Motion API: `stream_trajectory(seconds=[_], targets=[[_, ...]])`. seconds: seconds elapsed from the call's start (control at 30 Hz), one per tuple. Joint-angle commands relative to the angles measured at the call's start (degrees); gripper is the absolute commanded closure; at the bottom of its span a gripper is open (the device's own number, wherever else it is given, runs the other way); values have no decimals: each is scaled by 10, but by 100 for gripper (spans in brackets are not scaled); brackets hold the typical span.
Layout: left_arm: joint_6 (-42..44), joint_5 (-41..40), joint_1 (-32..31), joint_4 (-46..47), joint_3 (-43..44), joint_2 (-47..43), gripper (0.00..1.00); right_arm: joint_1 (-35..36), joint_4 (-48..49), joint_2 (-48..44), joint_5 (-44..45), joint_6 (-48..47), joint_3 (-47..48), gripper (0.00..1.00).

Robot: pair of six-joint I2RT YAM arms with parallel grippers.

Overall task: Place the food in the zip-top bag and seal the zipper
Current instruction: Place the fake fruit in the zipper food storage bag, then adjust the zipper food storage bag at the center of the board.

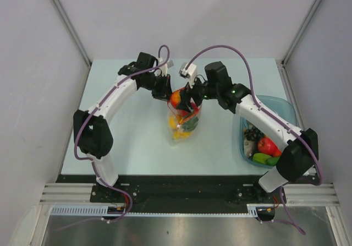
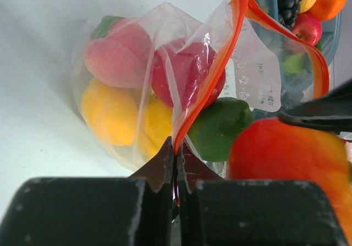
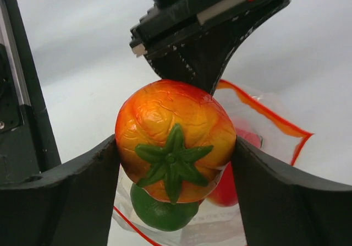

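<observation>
The clear zip-top bag (image 1: 184,124) stands mid-table, holding a pink peach (image 2: 118,53), yellow pieces (image 2: 110,111), a red piece (image 2: 187,72) and a green piece (image 2: 220,125). My left gripper (image 2: 176,152) is shut on the red-orange zipper (image 2: 212,75) at the bag's left corner and holds the mouth up. My right gripper (image 3: 176,147) is over the open mouth, its fingers against both sides of an orange-red tomato (image 3: 176,138) with a green star stem. Below the tomato I see the green piece (image 3: 159,213) and the zipper (image 3: 269,116).
A teal translucent tub (image 1: 286,105) sits at the right, holding more toy food (image 1: 267,146), including dark grapes, a red fruit and green pieces. The left gripper's fingers (image 3: 203,48) hang just behind the tomato in the right wrist view.
</observation>
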Motion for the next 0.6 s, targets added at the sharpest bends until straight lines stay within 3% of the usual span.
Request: stream_trajectory(seconds=[0.0,0.07,0.27,0.43,0.57], targets=[[2,11,2,14,7,-41,94,9,-3,-7,56,-36,17,10],[1,12,2,18,0,-47,94,9,-3,-19,66,-32,20,0],[2,13,1,17,-8,-54,94,-17,-49,-60,122,1,39,0],[3,17,2,18,-10,-59,94,-101,-89,-64,184,59,13,1],[0,15,1,18,-12,-63,94,-159,-134,-46,71,103,9,7]])
